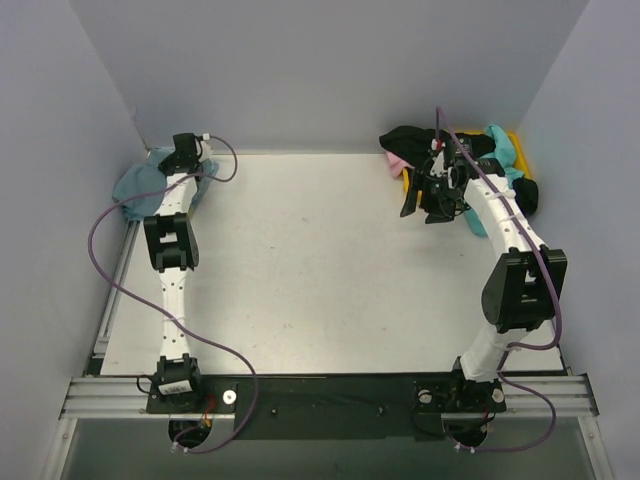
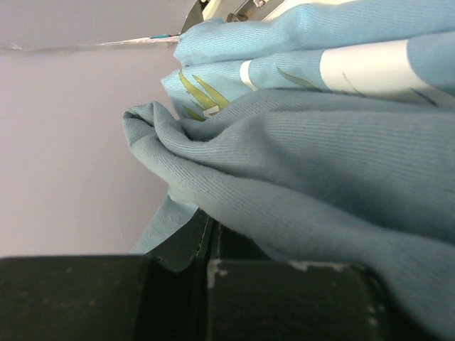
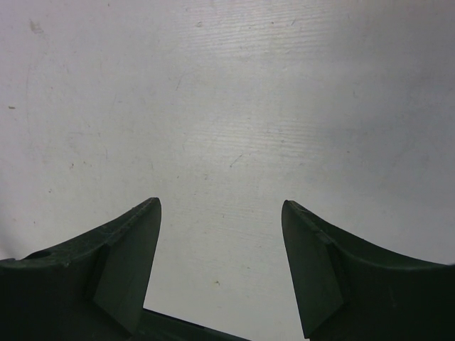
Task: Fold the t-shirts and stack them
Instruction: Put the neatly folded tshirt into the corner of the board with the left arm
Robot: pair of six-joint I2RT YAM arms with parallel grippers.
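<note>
Left wrist view: the slate-teal t-shirt (image 2: 320, 185) fills about half the frame and runs off the right and bottom edges. Above it the light-blue t-shirt (image 2: 298, 28) is cut by the top edge, its white letters (image 2: 362, 64) unreadable. The left gripper (image 2: 212, 277) is a dark blur; whether it pinches cloth is unclear. Top view: the yellow bin (image 1: 516, 140) is mostly buried under a heap of t-shirts (image 1: 420, 140), the pink t-shirt (image 1: 397, 160) only a sliver

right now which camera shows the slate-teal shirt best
The left wrist view: the slate-teal shirt fills about half the frame, folds and weave clear, against the light-blue shirt. The top external view shows only a small bunch at the table's far left corner. The right wrist view shows none of it.
</note>
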